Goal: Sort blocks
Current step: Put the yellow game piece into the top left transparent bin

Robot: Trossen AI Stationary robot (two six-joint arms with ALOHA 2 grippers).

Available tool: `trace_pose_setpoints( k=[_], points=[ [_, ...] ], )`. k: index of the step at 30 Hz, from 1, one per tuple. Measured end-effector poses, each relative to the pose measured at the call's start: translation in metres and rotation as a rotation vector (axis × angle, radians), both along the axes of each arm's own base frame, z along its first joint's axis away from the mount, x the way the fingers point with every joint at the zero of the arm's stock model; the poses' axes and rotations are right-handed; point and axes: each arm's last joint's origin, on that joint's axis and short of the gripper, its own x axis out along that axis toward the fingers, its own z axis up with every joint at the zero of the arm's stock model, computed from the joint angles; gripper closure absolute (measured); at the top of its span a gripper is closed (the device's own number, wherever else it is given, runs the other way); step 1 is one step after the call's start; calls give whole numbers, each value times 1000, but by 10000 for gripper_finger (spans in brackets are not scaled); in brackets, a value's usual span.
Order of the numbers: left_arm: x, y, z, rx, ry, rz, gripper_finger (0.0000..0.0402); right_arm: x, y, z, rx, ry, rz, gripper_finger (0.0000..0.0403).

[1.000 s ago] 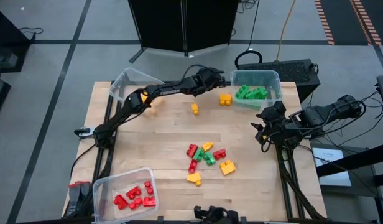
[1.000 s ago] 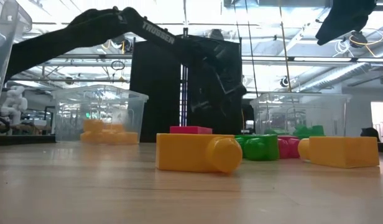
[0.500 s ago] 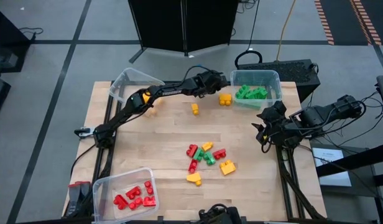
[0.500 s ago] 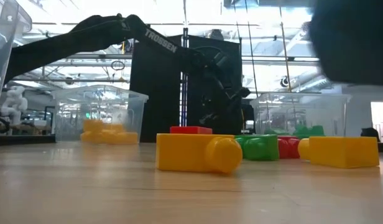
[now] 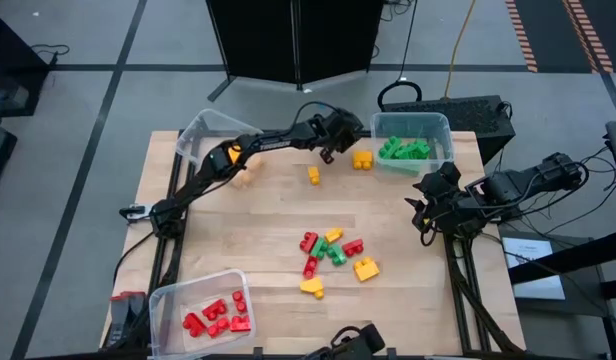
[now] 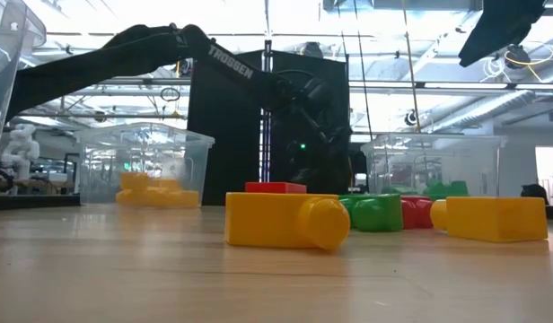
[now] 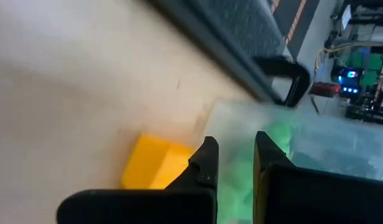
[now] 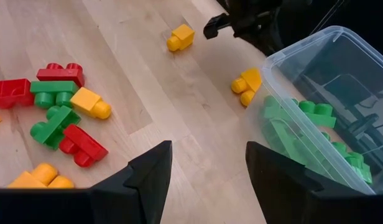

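Yellow block (image 5: pixel 362 159) lengthwise across table

Pale matt wooden table (image 5: pixel 258 225) with fine grain; smooth glossy plastic blocks (image 5: pixel 333 252); clear shiny plastic bin (image 8: pixel 331 93); matt dark right gripper (image 8: pixel 207 168) fingers

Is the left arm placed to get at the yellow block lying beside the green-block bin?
Probably yes. The left gripper hangs with shut fingers close to the yellow block, bare wood between them; the clear plastic bin hems its far side. It must open first.
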Motion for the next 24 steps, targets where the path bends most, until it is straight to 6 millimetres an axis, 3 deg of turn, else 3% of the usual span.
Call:
trace_pose_setpoints(
  k=[10,17,24],
  points=[
    [2,4,6,-142,-136,39,401,0,0,0,-5,0,-2,202],
    [5,15,17,-89,-269,112,401,-1,0,0,-17,12,9,202],
    [4,14,17,-101,-256,86,401,-1,-1,-1,-36,35,28,202]
  ],
)
